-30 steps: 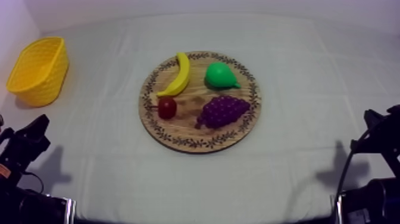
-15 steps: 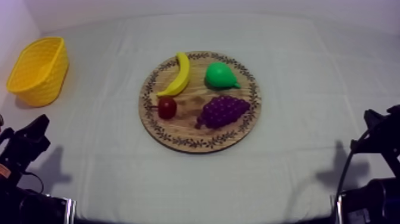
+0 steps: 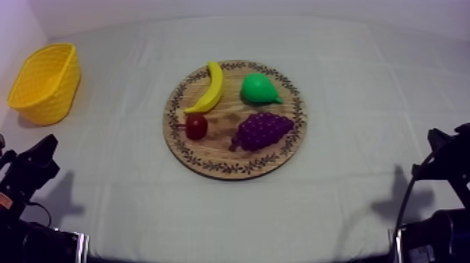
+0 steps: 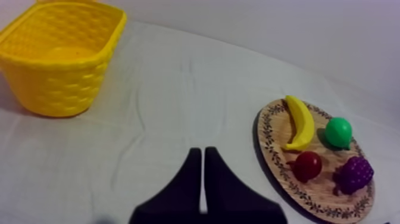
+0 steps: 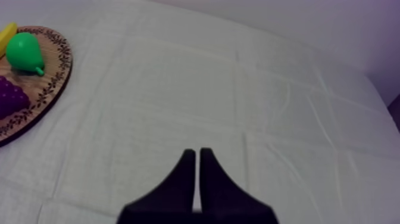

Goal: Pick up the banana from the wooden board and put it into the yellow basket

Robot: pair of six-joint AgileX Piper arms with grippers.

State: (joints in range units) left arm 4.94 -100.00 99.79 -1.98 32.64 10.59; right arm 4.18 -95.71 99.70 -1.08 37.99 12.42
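Your left gripper [image 4: 199,152] and right gripper [image 5: 194,153] both sit pinched together, holding nothing.
The banana [image 4: 299,122] lies on the wooden board [image 4: 277,158] ahead-right of your left gripper; the yellow basket [image 4: 59,83] stands ahead-left.

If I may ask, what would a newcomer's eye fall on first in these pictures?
The round board at the middle of the table, bright with a banana, a green pear, purple grapes and a small red fruit. Then the yellow basket at the far left corner.
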